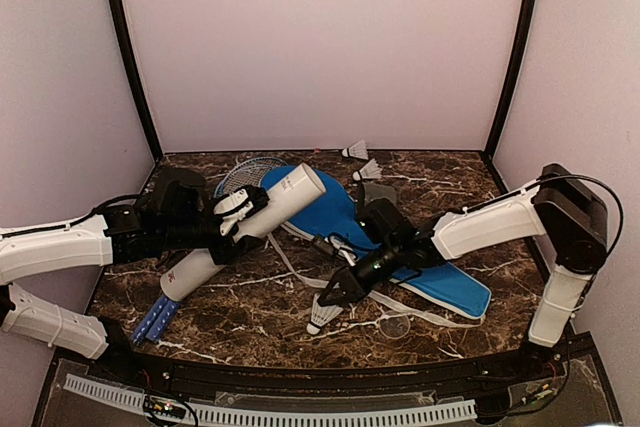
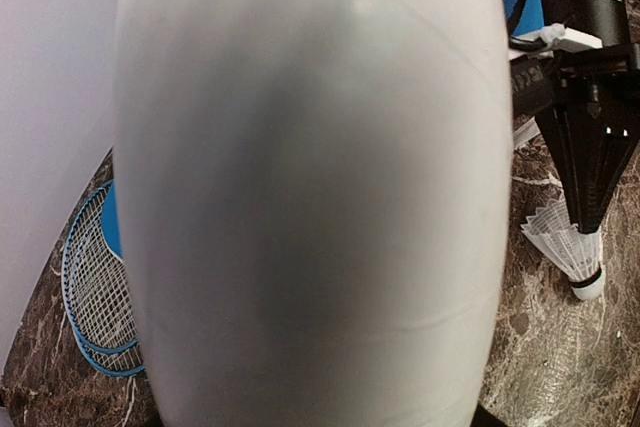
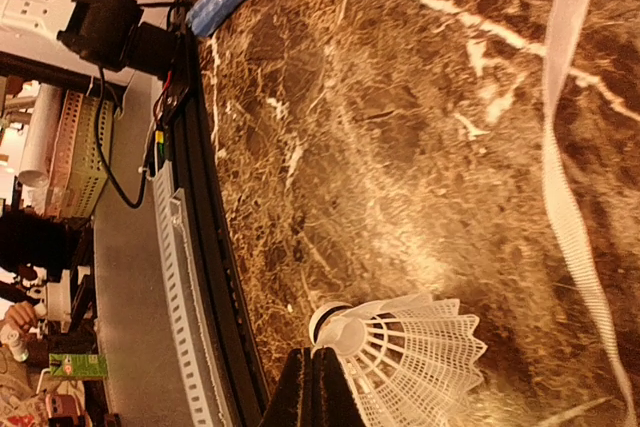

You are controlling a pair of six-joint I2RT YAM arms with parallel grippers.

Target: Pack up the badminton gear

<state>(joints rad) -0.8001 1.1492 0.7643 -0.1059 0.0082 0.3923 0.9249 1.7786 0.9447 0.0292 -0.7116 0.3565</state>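
My left gripper [image 1: 238, 219] is shut on the long white tube [image 1: 195, 272], holding it slanted above the table. The tube [image 2: 310, 187] fills the left wrist view and hides the fingers. My right gripper [image 1: 335, 295] is shut, its tips [image 3: 320, 372] pinching a white shuttlecock [image 3: 415, 362] by the skirt. That shuttlecock [image 1: 322, 315] is held above the marble near the front edge, and the left wrist view shows it [image 2: 568, 252] under the right fingers [image 2: 592, 217]. The blue bag [image 1: 455, 287] lies beneath the right arm. The rackets' heads [image 1: 245, 172] lie behind the tube and their blue handles [image 1: 155, 319] at the front left.
Two more shuttlecocks [image 1: 355, 149] [image 1: 368, 169] stand at the back wall. The bag's white strap [image 3: 565, 177] loops across the marble beside the right gripper. A small clear ring [image 1: 396, 326] lies near the front edge. A black rail [image 3: 215, 277] borders the table's front.
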